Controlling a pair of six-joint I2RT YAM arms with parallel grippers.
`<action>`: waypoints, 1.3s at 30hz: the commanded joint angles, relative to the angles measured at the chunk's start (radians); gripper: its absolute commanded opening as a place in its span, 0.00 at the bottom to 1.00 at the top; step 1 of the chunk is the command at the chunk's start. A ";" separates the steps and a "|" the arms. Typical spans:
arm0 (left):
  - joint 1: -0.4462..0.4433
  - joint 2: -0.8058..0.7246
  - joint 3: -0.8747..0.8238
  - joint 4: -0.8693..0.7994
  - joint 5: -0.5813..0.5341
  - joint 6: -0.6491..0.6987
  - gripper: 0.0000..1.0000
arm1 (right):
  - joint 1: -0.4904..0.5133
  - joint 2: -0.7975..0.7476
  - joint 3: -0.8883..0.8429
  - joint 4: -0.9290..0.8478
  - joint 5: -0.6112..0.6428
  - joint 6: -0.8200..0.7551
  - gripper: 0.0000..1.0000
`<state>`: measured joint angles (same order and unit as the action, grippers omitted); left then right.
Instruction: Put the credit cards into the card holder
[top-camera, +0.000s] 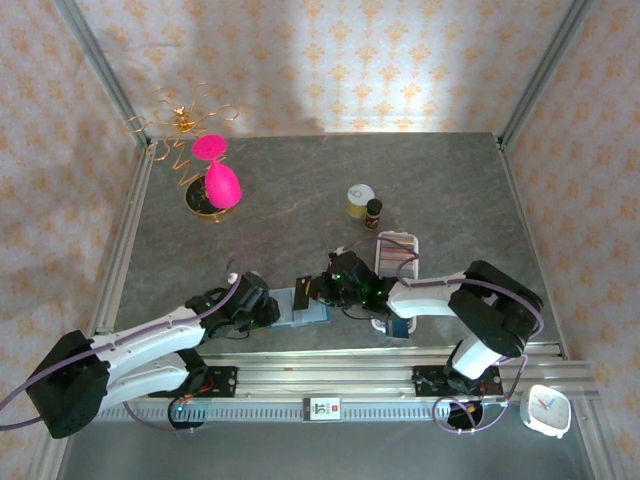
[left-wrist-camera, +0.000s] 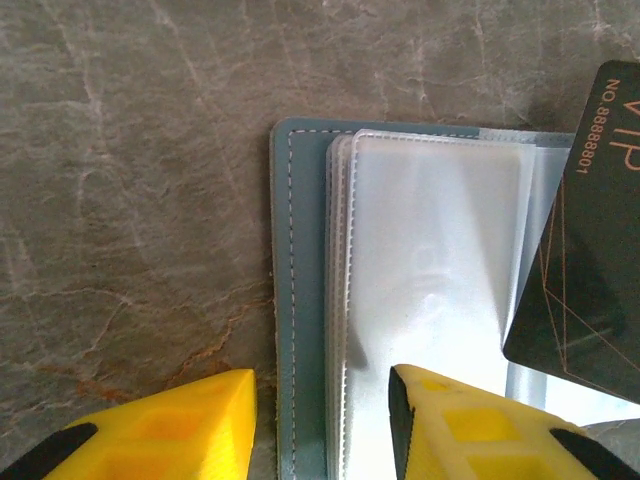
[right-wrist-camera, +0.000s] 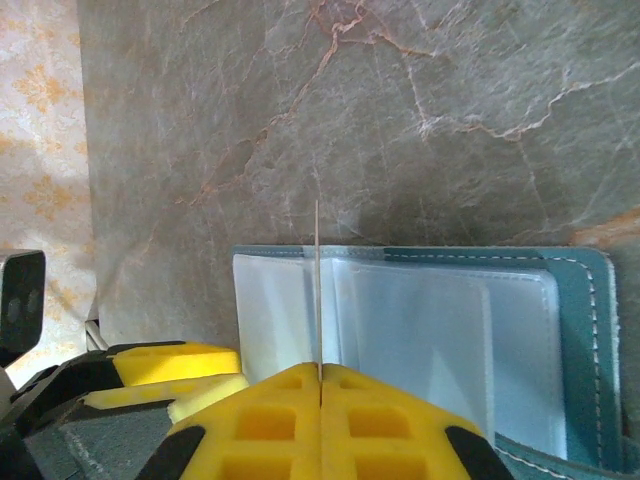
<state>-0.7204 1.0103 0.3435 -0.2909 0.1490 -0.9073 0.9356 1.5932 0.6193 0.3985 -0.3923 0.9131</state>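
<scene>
One card (left-wrist-camera: 590, 230) clenched in right hand (right-wrist-camera: 320, 372) above card holder (right-wrist-camera: 585, 340); left hand (left-wrist-camera: 320, 385) released astride edge.

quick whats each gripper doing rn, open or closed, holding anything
left gripper: open, astride an edge of the card holder
right gripper: closed on a dark credit card

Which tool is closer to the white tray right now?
Right. The right tool sits just left of the tray, pinching a card; the left tool is farther left, at the holder's far side.
</scene>
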 joint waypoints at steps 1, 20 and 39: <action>-0.007 0.010 -0.016 0.021 -0.012 0.014 0.39 | 0.006 0.006 -0.005 0.034 -0.002 0.017 0.00; -0.006 0.024 -0.039 0.040 -0.008 0.013 0.34 | 0.018 0.023 -0.042 0.058 -0.061 0.038 0.00; -0.007 0.017 -0.056 0.050 -0.019 0.001 0.32 | 0.028 0.065 -0.053 0.101 -0.113 0.070 0.00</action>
<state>-0.7204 1.0161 0.3241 -0.2546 0.1482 -0.9081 0.9550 1.6424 0.5816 0.4877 -0.4911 0.9699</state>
